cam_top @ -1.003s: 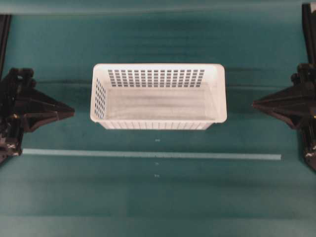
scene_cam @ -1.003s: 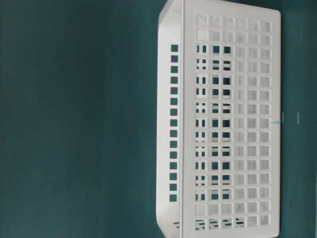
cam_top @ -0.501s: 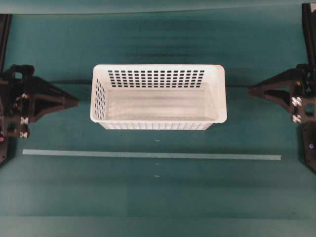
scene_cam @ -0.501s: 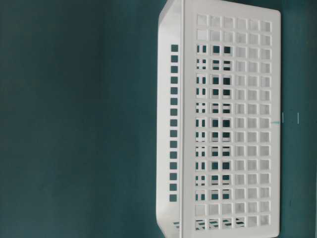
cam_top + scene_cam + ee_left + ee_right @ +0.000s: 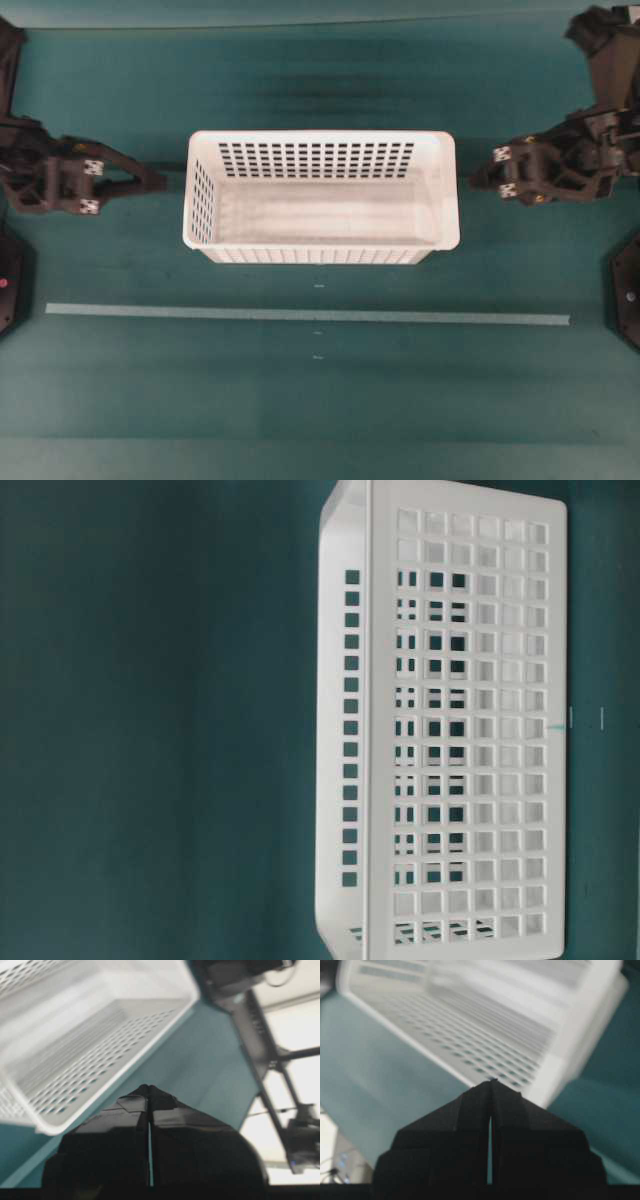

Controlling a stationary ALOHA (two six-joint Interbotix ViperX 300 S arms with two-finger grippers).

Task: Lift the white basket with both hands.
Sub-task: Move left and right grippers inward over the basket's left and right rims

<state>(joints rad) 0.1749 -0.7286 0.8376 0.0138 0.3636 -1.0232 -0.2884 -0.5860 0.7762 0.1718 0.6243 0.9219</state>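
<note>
Left hand (image 5: 160,183) closed, empty, just left of white basket (image 5: 320,196) | right hand (image 5: 476,179) closed, empty, just right | basket mid-counter (image 5: 300,400) | table-level view: basket only, no hands

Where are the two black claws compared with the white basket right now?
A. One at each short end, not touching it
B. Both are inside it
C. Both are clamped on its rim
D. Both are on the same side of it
A: seen from overhead, the left gripper and the right gripper point at opposite short ends of the white basket, with bare green table showing between each tip and the rim.
</note>
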